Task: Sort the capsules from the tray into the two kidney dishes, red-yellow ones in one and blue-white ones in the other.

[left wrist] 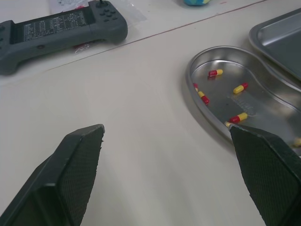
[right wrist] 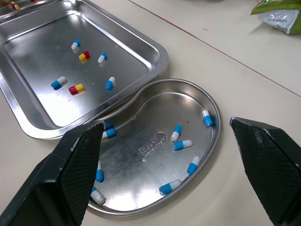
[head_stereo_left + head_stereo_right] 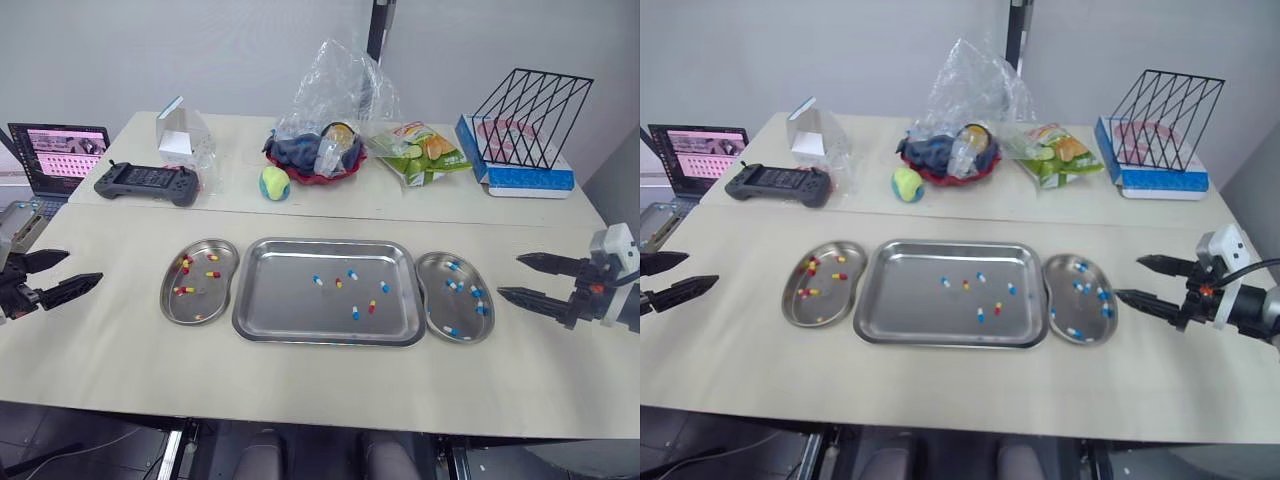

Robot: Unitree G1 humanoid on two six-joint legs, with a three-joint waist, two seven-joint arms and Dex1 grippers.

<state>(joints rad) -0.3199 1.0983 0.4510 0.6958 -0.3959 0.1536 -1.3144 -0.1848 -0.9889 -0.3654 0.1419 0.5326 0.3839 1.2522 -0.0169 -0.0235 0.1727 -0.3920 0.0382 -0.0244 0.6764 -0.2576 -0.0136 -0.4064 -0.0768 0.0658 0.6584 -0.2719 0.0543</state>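
Now left gripper (image 3: 84,266) and right gripper (image 3: 508,276) each gape wide above the table (image 3: 300,385), holding nothing.

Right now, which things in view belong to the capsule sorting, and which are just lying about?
Job: tray with two red-yellow capsules and four blue-white capsules; left kidney dish; right kidney dish; left gripper, right gripper, both open.
Lying about: game controller, laptop, tennis ball, red bowl, plastic bag, snack packet, wire rack, blue box.
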